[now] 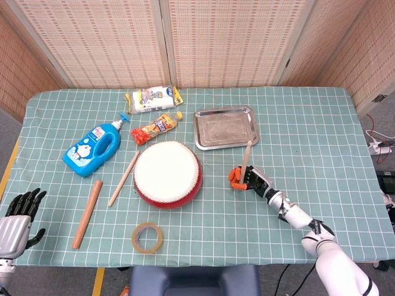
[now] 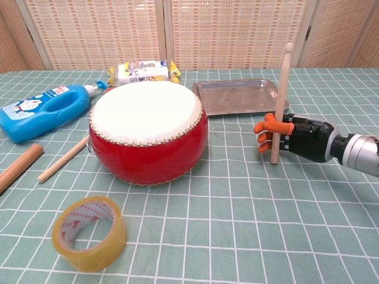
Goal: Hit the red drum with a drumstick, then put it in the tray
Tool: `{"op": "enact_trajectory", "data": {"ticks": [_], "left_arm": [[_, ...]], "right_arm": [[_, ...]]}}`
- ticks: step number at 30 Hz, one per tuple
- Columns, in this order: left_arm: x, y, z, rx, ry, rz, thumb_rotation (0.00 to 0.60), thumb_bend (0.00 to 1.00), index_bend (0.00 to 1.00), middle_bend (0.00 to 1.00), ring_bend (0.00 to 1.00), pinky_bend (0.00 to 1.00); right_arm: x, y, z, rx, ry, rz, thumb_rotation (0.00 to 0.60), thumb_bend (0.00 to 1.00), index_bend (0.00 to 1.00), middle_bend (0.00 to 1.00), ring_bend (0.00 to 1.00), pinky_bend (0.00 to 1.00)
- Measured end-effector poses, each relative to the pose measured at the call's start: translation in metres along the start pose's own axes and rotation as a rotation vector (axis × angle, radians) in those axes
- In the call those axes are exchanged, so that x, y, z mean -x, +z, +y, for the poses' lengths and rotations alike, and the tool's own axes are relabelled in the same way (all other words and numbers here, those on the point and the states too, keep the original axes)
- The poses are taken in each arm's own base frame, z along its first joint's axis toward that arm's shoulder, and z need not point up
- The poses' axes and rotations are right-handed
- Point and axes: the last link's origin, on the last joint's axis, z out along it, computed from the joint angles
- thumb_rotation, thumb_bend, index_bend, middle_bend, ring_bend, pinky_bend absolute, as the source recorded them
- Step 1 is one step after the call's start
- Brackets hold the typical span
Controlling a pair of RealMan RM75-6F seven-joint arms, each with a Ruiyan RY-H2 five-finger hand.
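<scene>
The red drum [image 1: 167, 174] [image 2: 147, 130] with a white skin stands mid-table. My right hand [image 1: 248, 178] [image 2: 290, 136] grips a wooden drumstick [image 1: 245, 161] [image 2: 279, 100] held nearly upright, its lower end close to the cloth, to the right of the drum and apart from it. Behind the hand lies the empty metal tray [image 1: 224, 127] [image 2: 238, 96]. A second drumstick [image 1: 123, 178] [image 2: 64, 158] lies left of the drum. My left hand [image 1: 17, 216] rests at the table's near left edge, fingers apart, holding nothing.
A blue detergent bottle [image 1: 92, 148], an orange snack packet [image 1: 157, 128] and a white-yellow packet [image 1: 153, 98] lie behind and left of the drum. A thick wooden rod [image 1: 87, 213] is at the left. A tape roll [image 1: 148, 237] [image 2: 89, 233] sits in front of the drum.
</scene>
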Motion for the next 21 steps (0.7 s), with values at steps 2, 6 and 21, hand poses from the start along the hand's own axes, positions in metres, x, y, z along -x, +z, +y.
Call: {"op": "enact_trajectory", "data": {"ticks": [2, 6, 21], "left_arm": [[0.0, 0.0, 0.0, -0.002, -0.002, -0.001, 0.6, 0.24, 0.0, 0.0, 0.0, 0.0], [0.001, 0.0, -0.001, -0.002, -0.003, -0.002, 0.6, 0.24, 0.0, 0.0, 0.0, 0.0], [0.002, 0.001, -0.002, -0.002, 0.001, 0.0, 0.6, 0.24, 0.0, 0.0, 0.0, 0.0]], "right_arm": [[0.003, 0.002, 0.002, 0.005, -0.006, -0.004, 0.6, 0.03, 0.77, 0.61, 0.61, 0.61], [0.008, 0.005, 0.003, -0.009, 0.001, -0.006, 0.6, 0.03, 0.89, 0.74, 0.76, 0.76], [0.02, 0.01, 0.002, -0.062, -0.003, 0.0, 0.6, 0.27, 1.0, 1.0, 1.0, 1.0]]}}
